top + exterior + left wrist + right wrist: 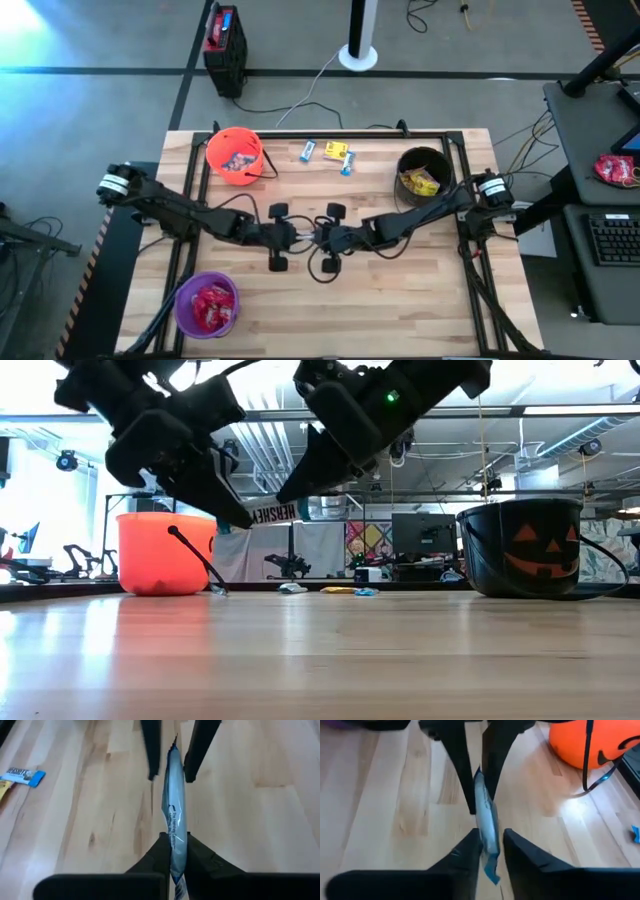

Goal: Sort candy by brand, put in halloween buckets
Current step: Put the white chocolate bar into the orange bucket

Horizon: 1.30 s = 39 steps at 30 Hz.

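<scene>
Wooden table (400, 300), floor cables (300, 95)

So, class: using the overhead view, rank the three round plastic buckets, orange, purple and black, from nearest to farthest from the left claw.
1. Orange round plastic bucket, far-left of the left claw.
2. Translucent purple bucket, near-left corner.
3. Black bucket, far right side.

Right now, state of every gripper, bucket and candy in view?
Left gripper: shut on blue-and-white candy.
Right gripper: open around same candy.
Orange bucket: upright, holds candy.
Black bucket: upright, yellow candy inside.
Purple bucket: upright, red candy inside.
Loose candies: on table.
</scene>
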Each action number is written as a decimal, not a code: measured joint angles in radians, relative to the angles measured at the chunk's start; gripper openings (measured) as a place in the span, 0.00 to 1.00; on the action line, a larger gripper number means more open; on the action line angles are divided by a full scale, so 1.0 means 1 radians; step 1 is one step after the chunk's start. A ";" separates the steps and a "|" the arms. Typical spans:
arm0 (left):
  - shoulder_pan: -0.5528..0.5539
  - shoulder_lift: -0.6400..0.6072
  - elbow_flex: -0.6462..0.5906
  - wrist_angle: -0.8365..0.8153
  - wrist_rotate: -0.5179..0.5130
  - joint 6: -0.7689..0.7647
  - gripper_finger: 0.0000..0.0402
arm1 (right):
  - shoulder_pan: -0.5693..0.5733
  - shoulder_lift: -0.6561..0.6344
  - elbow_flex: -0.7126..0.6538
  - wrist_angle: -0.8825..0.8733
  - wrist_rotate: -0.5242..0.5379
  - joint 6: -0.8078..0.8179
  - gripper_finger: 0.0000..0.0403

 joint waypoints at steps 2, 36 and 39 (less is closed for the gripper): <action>0.003 0.000 0.033 -0.066 0.000 0.006 0.02 | -0.005 -0.005 0.009 0.001 0.000 0.010 0.26; 0.972 -0.329 0.349 -1.033 -0.035 0.032 0.02 | -0.171 -0.120 -0.046 0.074 0.105 -0.058 0.63; 1.005 -0.306 0.330 -0.992 0.020 0.078 0.02 | -0.215 -0.120 -0.044 0.073 0.101 -0.068 0.62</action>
